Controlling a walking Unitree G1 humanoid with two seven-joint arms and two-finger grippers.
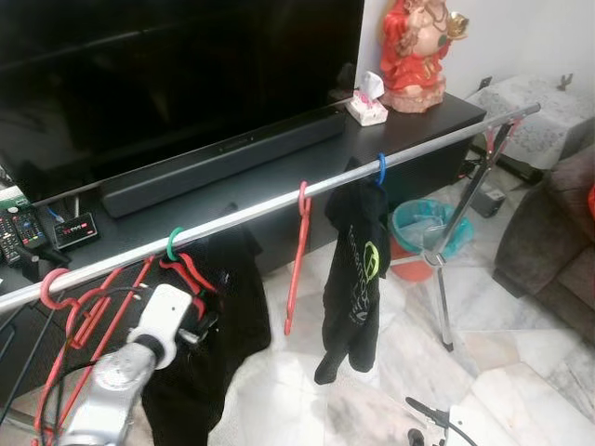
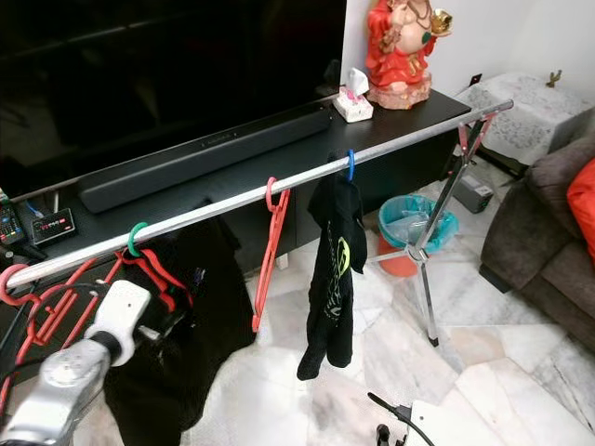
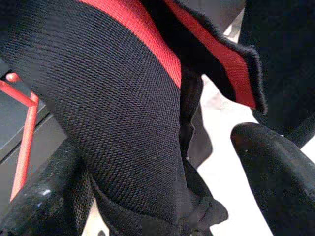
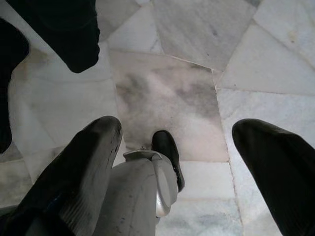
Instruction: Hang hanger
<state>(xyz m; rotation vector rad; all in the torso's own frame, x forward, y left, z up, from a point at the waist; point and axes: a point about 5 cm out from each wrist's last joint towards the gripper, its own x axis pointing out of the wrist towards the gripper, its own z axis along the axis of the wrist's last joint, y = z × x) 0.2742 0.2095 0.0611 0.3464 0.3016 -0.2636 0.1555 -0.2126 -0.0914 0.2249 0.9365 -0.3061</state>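
The long silver metal rail (image 1: 279, 206) of the clothes stand is running diagonally from the lower left of the head view up to the upper right, in front of the black TV cabinet surface (image 1: 279, 177).

Hanging from it, left to right: a cluster of red plastic hangers (image 1: 79, 316) with pink hooks at the far left; a green-hooked red hanger carrying a black garment with red trim (image 1: 209, 325); a bare red plastic hanger (image 1: 297, 260) near mid-rail; a black printed garment on a blue-hooked hanger (image 1: 358, 269) further right.

The left end effector (image 1: 200, 325), on the silver arm at lower left, is sitting just below the rail, pressed against the green-hooked hanger's garment. In the left wrist view its two black fingers (image 3: 275, 182) are standing apart with the black-and-red knit fabric (image 3: 123, 108) lying between them; judged as parted around the cloth, not clamped.

The green hook (image 1: 174, 243) is already over the rail, directly above this end effector. Key relation: hanger lies up and slightly ahead of the left end effector, its long axis across the rail; left arm is clearly the nearer.

The right end effector (image 4: 172, 162) is hanging low at bottom right, fingers spread, empty over the marble floor (image 4: 197, 73).
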